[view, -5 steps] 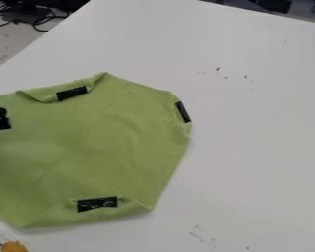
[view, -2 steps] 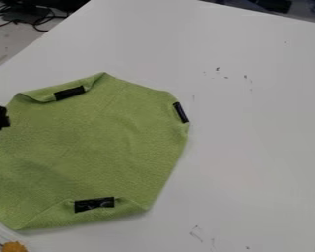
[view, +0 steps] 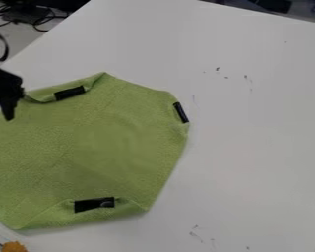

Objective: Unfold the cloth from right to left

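White table [view: 252, 138] with small dark marks [view: 217, 69] toward the right of the view; beyond the upper left side, black cables [view: 40, 18]. On the left part of this table, green cloth [view: 101, 147], widely spread, with upper and lower edges partly folded over. Near its borders, upper black strip [view: 69, 93], right black strip [view: 180, 112] and lower black strip [view: 94, 204]. At the left edge, black gripper [view: 9, 96] close by the cloth's upper left part; not possible to tell how much open, nor whether with cloth inside.
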You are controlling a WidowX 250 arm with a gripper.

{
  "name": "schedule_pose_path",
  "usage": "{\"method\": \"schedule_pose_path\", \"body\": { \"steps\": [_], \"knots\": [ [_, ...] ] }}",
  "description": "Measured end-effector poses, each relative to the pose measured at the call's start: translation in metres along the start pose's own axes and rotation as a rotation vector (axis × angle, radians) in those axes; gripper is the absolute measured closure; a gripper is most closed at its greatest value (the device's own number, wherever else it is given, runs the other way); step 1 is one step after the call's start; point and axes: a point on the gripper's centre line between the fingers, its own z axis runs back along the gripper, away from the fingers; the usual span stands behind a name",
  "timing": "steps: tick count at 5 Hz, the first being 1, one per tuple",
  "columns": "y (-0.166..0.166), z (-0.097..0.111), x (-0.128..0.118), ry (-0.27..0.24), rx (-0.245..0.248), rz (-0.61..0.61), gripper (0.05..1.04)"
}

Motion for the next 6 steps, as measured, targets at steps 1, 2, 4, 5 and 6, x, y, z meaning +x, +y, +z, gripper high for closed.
{"method": "schedule_pose_path", "body": {
  "steps": [1,2,4,5,6],
  "knots": [
    [-0.048,0.007,0.019,-0.039,-0.082,-0.181,0.083],
    [-0.065,0.001,0.019,0.009,-0.117,-0.218,0.083],
    [-0.078,-0.002,0.017,0.054,-0.139,-0.253,0.083],
    [-0.078,-0.002,0.016,0.056,-0.139,-0.253,0.083],
    [-0.078,-0.002,0.016,0.056,-0.139,-0.253,0.083]
  ]
}}
